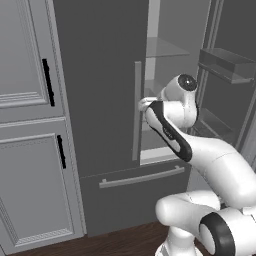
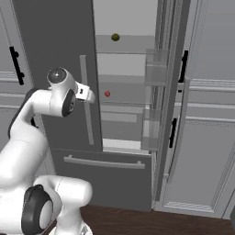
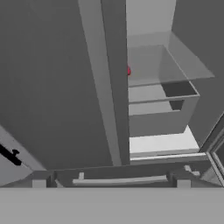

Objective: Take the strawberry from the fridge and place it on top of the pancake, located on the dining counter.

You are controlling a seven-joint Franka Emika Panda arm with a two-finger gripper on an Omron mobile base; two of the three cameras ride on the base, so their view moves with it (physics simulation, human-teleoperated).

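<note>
The fridge [image 1: 100,75] stands in front of me, its left door shut and its right door swung wide open. On a glass shelf inside lies the tiny red strawberry [image 2: 107,93]. In the hand view the strawberry [image 3: 128,70] peeks out from behind the edge of the shut left door [image 3: 52,87]. My gripper [image 2: 91,97] hovers in front of that door's bar handle [image 2: 86,101], left of the strawberry and short of the shelf. It is open and holds nothing. From the left base view the hand [image 1: 143,104] sits beside the handle. The pancake and the dining counter are out of view.
A small olive-green fruit [image 2: 115,37] rests on the shelf above. The open right door [image 2: 172,92] carries clear bins [image 2: 156,69]. Below runs the drawer with its long handle [image 1: 142,177]. Light grey cabinets [image 1: 30,100] with black handles flank the fridge.
</note>
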